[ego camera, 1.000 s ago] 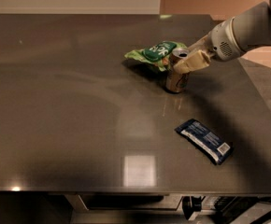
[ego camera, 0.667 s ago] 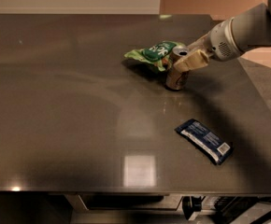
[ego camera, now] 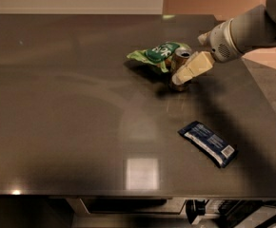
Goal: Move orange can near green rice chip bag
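Note:
The orange can (ego camera: 178, 65) stands upright on the dark table (ego camera: 71, 108), right of centre toward the back. Its silver top shows. The green rice chip bag (ego camera: 154, 56) lies wrinkled right beside the can, on its left, and seems to touch it. My gripper (ego camera: 188, 70) reaches in from the right on the pale arm (ego camera: 245, 32). It sits at the can's right front side, against the can and covering part of it.
A flat dark blue wrapper (ego camera: 208, 142) lies on the table toward the front right. The table's right edge (ego camera: 259, 94) runs just beyond the arm, with floor past it. The front edge is at the bottom of the view.

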You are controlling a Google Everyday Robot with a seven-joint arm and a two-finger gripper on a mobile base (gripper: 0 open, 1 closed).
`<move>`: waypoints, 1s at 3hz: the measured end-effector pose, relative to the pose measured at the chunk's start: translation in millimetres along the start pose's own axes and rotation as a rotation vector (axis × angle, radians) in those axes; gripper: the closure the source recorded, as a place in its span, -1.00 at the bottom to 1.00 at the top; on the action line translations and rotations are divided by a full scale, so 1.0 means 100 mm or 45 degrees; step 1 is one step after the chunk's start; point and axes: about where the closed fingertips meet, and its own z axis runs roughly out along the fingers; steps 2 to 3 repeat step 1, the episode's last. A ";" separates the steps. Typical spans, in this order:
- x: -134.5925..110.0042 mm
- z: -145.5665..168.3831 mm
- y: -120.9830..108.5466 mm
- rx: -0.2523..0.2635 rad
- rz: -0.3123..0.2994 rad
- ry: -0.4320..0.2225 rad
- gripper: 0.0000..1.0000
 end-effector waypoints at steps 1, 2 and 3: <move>0.00 0.00 0.00 0.000 0.000 0.000 -1.00; 0.00 0.00 0.00 0.000 0.000 0.000 -1.00; 0.00 0.00 0.00 0.000 0.000 0.000 -1.00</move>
